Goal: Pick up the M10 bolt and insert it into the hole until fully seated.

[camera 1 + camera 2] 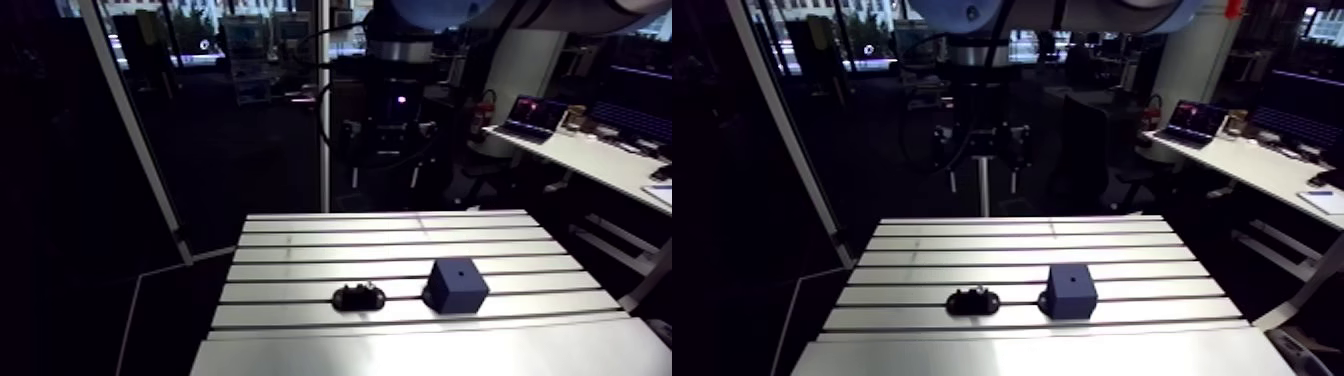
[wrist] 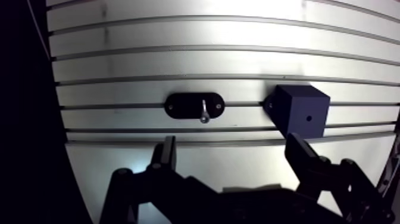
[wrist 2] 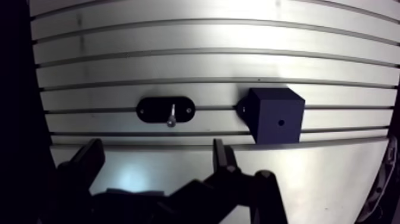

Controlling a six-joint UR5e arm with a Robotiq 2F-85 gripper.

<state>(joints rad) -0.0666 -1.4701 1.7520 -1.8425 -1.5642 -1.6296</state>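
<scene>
Silver-grey metal M10 bolt (image 2: 204,111): stands up out of the middle of its holder, ahead of the gripper and well apart from it, untouched. We cannot tell which end carries the head.
Black oval holder (image 2: 178,106): lies flat on the table with a small screw at each end. It is near the block and not touching it.
Dark blue cube-shaped block (image 2: 300,110): rests on the table beside the holder, one flat side turned toward it.
Small round hole (image 1: 459,270): sits at the centre of the block's top face and is empty.
Slotted aluminium table (image 2: 178,59): carries both holder and block, and its grooves run crosswise ahead of the gripper.
Black two-finger gripper (image 2: 232,143): released. Its fingers (image 2: 165,156) are spread wide with nothing between them, and it hovers above the table short of the holder.
Step in hand: we judge this to be the approach to the pick, with no part of the task yet done.
Method: we centre the spread jaws over the bolt, then descend straight along its axis. We close across the shank high enough to leave free length below for the hole, then lift vertically.
Risk: we expect an off-centre closure to tip the bolt or drag the holder.
</scene>
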